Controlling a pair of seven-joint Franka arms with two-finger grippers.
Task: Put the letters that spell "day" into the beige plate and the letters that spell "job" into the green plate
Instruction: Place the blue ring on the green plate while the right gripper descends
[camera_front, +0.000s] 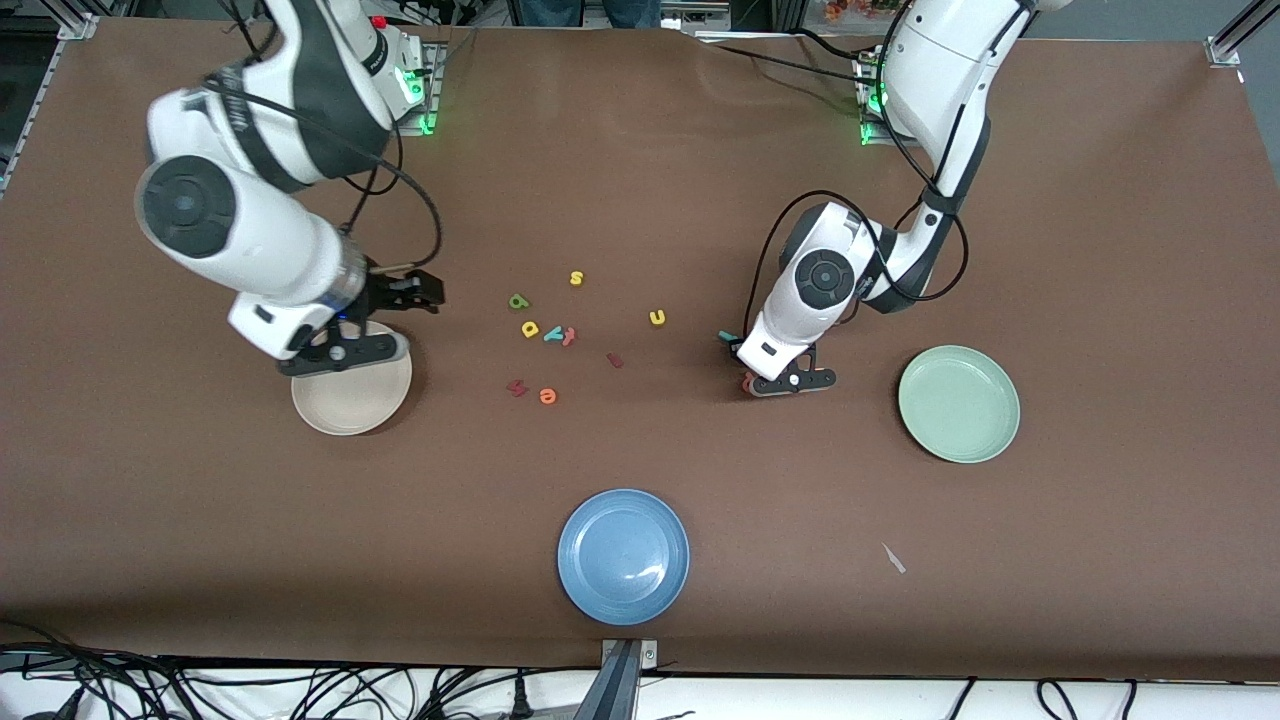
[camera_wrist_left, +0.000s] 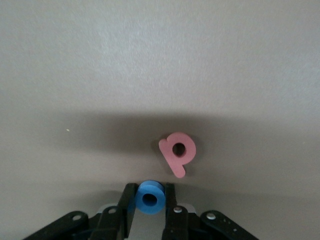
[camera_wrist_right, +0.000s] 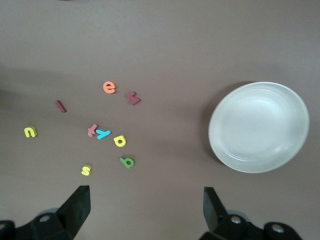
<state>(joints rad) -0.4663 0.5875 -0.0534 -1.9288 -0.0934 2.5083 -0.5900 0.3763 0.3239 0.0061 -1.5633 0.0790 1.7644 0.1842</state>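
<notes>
My left gripper (camera_wrist_left: 149, 192) is down at the table, shut on the blue o (camera_wrist_left: 150, 197). The salmon-red p (camera_wrist_left: 177, 152) lies flat just beside it, and the teal j (camera_front: 727, 337) lies close by. The green plate (camera_front: 958, 403) sits toward the left arm's end and holds nothing. My right gripper (camera_wrist_right: 147, 200) hangs open and holds nothing, by the beige plate (camera_wrist_right: 258, 127), which is also bare. In the middle lie the yellow d (camera_wrist_right: 119, 141), the green a (camera_wrist_right: 127, 162) and the teal y (camera_wrist_right: 103, 133).
Other letters lie among them: a yellow s (camera_front: 576, 278), a yellow u (camera_front: 657, 318), an orange e (camera_front: 547, 397), two dark red ones (camera_front: 614, 359) and a small salmon piece (camera_wrist_right: 92, 131) touching the y. A blue plate (camera_front: 623, 556) sits nearest the front camera.
</notes>
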